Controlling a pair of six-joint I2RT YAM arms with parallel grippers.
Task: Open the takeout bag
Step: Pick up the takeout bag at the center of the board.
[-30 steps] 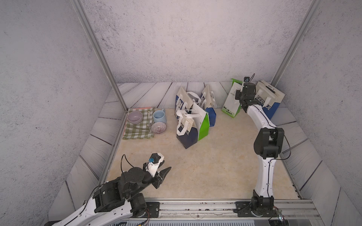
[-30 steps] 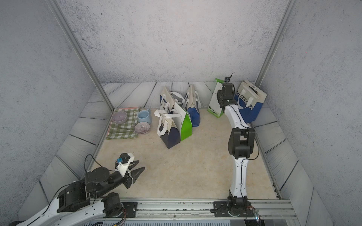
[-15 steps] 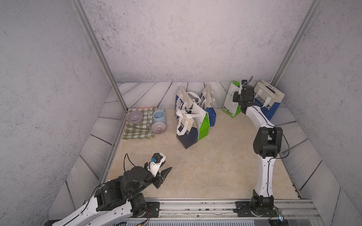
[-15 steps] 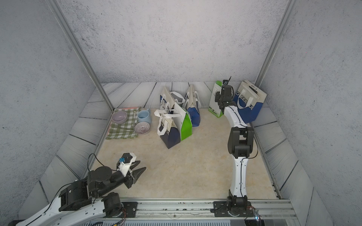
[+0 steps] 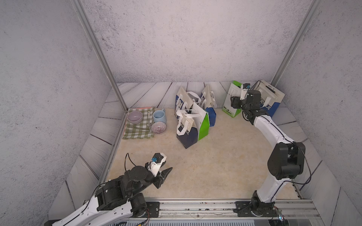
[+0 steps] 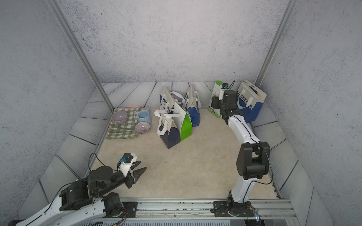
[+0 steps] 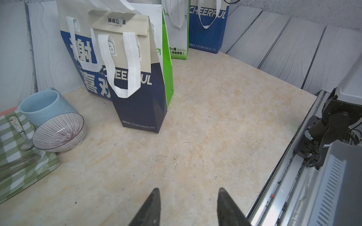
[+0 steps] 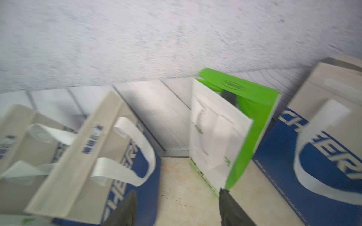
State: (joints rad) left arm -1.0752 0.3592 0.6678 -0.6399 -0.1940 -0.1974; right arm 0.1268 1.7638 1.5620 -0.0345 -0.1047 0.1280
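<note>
The takeout bag (image 5: 229, 93) is white with green sides and stands at the back right in both top views (image 6: 213, 112). In the right wrist view the takeout bag (image 8: 219, 133) has its green top flap raised, with a dark gap under it. My right gripper (image 8: 177, 190) is open and empty, just in front of the bag and a little apart from it. In a top view the right gripper (image 5: 234, 102) hovers at the bag's front face. My left gripper (image 7: 189, 188) is open over bare floor at the front left (image 5: 166, 172), far from the bags.
A navy and beige bag, a white bag with a green side (image 5: 191, 129), a blue bag (image 5: 210, 105) and a large blue bag (image 5: 271, 99) stand close by. A checked cloth (image 5: 137, 133) holds one bowl, with a blue mug (image 5: 159, 116) and another bowl beside it. Walls enclose the floor.
My right gripper was shut at the top of the green and white bag; it has opened, let go, and drawn back from it. The left arm has barely moved.
</note>
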